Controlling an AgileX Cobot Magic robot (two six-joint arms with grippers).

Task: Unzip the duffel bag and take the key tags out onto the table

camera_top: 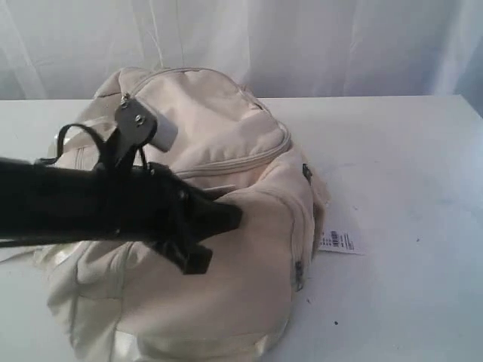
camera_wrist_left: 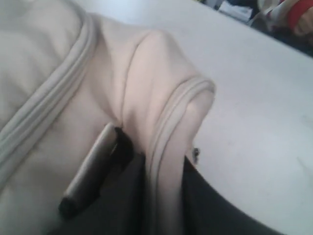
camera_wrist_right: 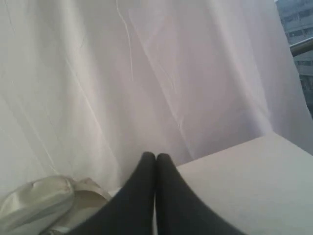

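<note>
- The duffel bag [camera_top: 226, 136] lies on the bench [camera_top: 407, 166], left of centre in the exterior view.
- A piped fold of it sits between my left fingers [camera_wrist_left: 215, 215]; clamped or loose, I cannot tell.
- My right fingers [camera_wrist_right: 146, 186] are pressed together, empty.

We see the duffel bag [camera_top: 226, 143], a large cream fabric bag, lying slumped and crumpled on the table [camera_top: 407, 166], over its left and middle part in the exterior view. A curved zipper [camera_top: 245, 161] across its upper pocket looks closed, small metal pulls [camera_top: 307, 172] sit on the side facing the table's right half, and shiny satin straps [camera_top: 121, 343] run along its lower end. The table is wide, plain and white, with a few small dark specks.
</note>
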